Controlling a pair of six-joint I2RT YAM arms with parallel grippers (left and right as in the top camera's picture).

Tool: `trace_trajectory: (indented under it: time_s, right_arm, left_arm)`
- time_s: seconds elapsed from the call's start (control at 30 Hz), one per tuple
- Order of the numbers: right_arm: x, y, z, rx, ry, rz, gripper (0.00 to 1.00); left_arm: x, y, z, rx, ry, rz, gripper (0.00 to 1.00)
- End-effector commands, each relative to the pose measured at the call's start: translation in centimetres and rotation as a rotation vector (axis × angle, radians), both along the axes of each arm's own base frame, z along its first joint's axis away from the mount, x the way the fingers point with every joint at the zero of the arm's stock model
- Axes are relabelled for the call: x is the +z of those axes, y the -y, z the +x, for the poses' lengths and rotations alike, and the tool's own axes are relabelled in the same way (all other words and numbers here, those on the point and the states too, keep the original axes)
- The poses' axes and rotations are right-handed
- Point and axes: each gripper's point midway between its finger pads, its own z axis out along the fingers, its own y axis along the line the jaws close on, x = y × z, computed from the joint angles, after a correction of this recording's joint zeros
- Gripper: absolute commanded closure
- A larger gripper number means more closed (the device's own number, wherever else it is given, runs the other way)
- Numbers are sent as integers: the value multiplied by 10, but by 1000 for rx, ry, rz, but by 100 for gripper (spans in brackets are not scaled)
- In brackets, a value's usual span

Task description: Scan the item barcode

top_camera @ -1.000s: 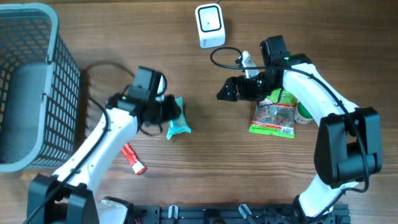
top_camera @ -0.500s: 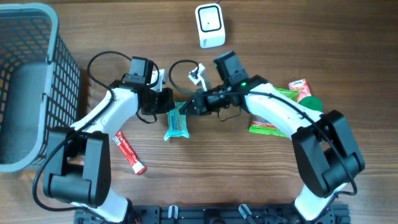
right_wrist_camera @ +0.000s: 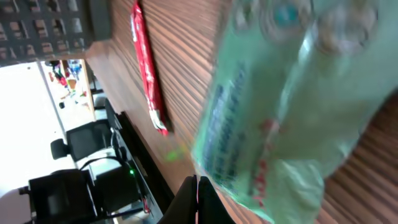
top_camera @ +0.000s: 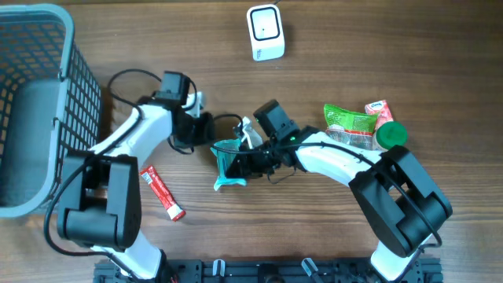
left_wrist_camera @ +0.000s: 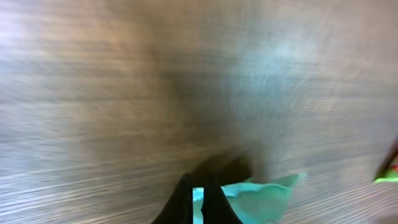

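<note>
Right gripper [top_camera: 237, 162] has its jaws pinched shut on the teal packet [top_camera: 226, 181], which lies crosswise to its fingers. The closed left gripper [top_camera: 206, 130] sits just beside the packet's other end. The scanner [top_camera: 265, 31] lies well beyond both.

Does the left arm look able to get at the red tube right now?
Probably yes: the red tube lies uncovered on bare wood beside the left arm, though its jaws are shut.
</note>
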Motion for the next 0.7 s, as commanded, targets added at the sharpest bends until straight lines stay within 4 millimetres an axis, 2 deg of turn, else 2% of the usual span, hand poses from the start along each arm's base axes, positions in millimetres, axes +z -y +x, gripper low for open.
trace_trajectory:
  time_s: [0.0,0.03,0.13,0.23,0.3,0.4,0.5,0.57,0.67]
  right_arm:
    - [19,-3,-26,90,-106,114,96]
    - [20,-2,-31,101,-128,122,96]
    - [-13,14,-26,4,-113,-99,96]
    - [-29,17,-27,-60,-104,-222,96]
    - [-41,19,-16,-139,-50,-311,96]
    - [-53,34,6,-219,48,-405,96]
    - [-47,39,31,-232,115,-355,96]
    - [-38,34,30,-192,87,-273,96]
    - [-5,26,29,-98,79,-127,96]
  left_arm:
    - [31,-8,23,33,95,-9,96]
    - [30,-7,22,33,92,-9,96]
    - [31,1,20,13,89,-32,96]
    - [31,4,19,4,89,-32,96]
    - [31,4,19,4,89,-32,96]
    - [31,4,19,4,87,-31,96]
    - [30,4,16,3,74,-29,96]
    - [29,4,11,3,52,-26,96]
    - [36,-8,0,55,-40,-21,96]
